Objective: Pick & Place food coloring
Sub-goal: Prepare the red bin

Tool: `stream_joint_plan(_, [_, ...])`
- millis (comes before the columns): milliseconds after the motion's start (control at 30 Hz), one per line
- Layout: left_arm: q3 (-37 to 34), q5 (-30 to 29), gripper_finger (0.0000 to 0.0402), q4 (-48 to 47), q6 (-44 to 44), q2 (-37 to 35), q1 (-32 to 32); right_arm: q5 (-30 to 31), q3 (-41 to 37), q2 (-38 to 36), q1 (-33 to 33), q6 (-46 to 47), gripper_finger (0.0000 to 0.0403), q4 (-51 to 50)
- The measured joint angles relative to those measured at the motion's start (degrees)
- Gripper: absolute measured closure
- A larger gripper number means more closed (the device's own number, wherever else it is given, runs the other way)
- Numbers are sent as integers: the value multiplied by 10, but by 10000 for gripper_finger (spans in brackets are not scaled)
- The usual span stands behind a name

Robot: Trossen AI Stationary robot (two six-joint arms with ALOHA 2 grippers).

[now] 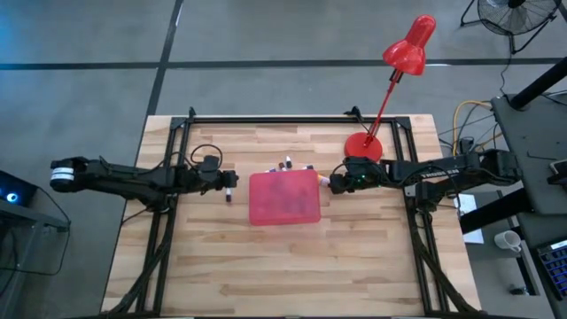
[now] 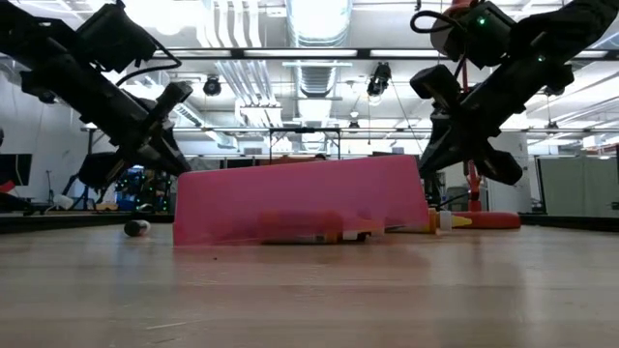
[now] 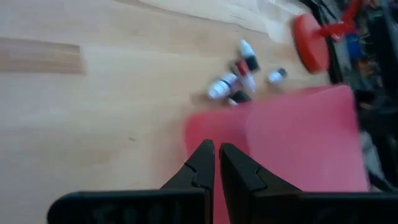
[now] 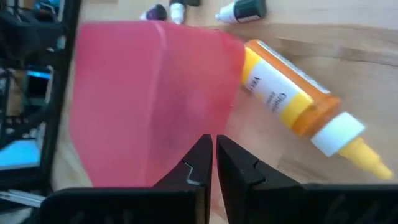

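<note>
Orange-yellow dropper bottle point(image 4: 292, 102) lies flat on the wooden table point(image 1: 266, 266), just beside the pink tray point(image 1: 284, 198)'s right edge; in the right wrist frame its long axis runs diagonally, tip toward lower right. Smaller bottles point(image 1: 294, 166) cluster above the tray in the high view. Right gripper point(image 1: 335, 183) and left gripper point(image 1: 230, 182): jaws closed, empty. Red lamp point(image 1: 403, 62) upper right; grey floor around.

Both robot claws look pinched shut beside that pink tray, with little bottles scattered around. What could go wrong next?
The right gripper has its jaws shut on nothing, with the orange bottle lying loose beside it; a sweep could roll it away. The left gripper, also shut and empty, hangs left of the pink tray and might nudge it. The small bottles clustered behind the tray could scatter if it slides.
</note>
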Motion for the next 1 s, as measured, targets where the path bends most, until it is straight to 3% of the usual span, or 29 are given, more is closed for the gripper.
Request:
stream_joint_plan(100, [1,44,402,8,17,0,0,-39,0,3,0,-23,385,13])
stream_joint_plan(267, [0,50,402,6,10,6,1,-70,0,3,0,-29,385,13])
stream_joint_plan(767, [0,69,402,19,-24,115,0,39,0,5,-3,-40,385,14])
stream_joint_plan(1000, [0,96,401,92,-15,157,0,41,0,5,-5,-80,385,18])
